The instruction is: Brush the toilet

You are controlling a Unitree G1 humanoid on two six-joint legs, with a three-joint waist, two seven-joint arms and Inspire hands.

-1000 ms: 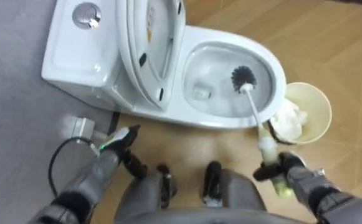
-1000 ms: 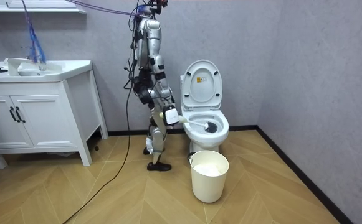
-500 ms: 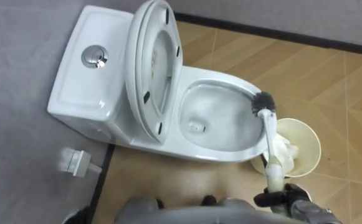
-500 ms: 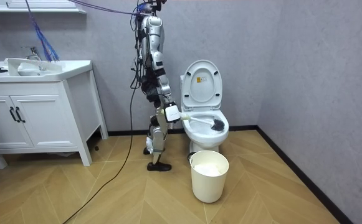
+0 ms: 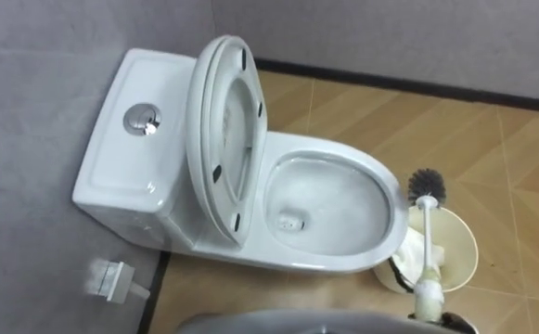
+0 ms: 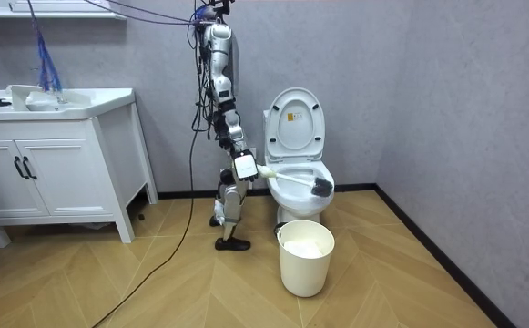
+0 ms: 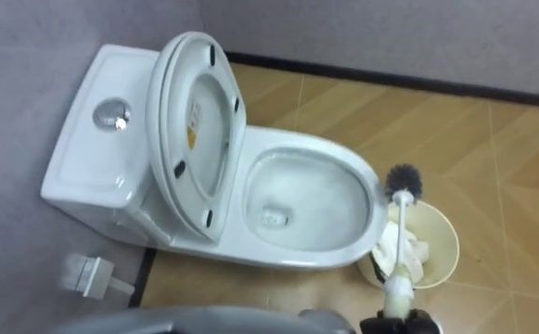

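**Brush outside the bowl, over the bin**

Toilet (image 5: 343, 160): lid (image 5: 221, 111) raised, bowl open. The brush (image 5: 427, 184) is clear of the bowl, with its bristle head just past the toilet's front rim and above the bin (image 5: 470, 249) beside the toilet. The handle slopes down to the right hand (image 6: 243, 168), whose fingers are closed round its lower end. A white wad (image 5: 416, 249) lies in the bin. The robot stands upright at the toilet's side.

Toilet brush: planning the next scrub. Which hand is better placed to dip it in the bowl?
Right: the right hand grips the toilet brush, its head just outside the toilet rim.
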